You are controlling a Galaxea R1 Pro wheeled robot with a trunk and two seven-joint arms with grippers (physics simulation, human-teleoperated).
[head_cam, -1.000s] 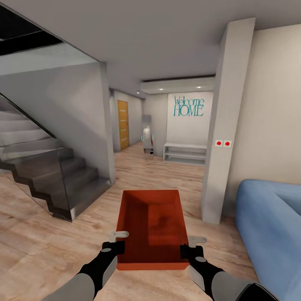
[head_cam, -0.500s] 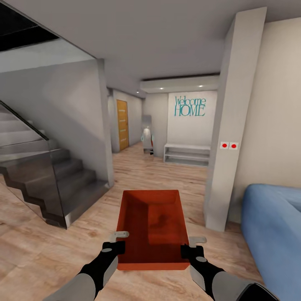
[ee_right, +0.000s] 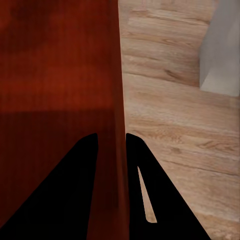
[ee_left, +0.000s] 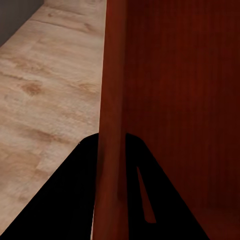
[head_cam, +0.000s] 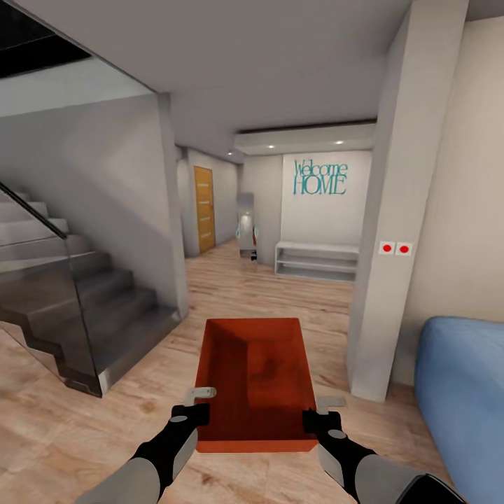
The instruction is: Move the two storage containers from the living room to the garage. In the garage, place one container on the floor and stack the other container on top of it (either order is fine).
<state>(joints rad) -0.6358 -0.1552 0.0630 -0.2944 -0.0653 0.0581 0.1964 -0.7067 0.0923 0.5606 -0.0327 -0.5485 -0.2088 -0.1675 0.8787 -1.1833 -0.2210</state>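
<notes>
Orange-red open-top storage container (head_cam: 253,381), ribbed inside, gripped by left end effector (head_cam: 198,404) and right end effector (head_cam: 319,411)

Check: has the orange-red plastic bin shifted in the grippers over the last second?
No. The orange-red plastic bin sits at the same spot between the left gripper and right gripper; only the camera advanced toward the grey pillar.

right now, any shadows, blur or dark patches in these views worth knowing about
Head view: sharp, with a dark blotchy shadow on the container's inner bottom and wide-angle leaning of the pillar. Left wrist view: soft, the fingers pure black silhouettes against the floor and the container. Right wrist view: likewise soft, with black fingers.
</notes>
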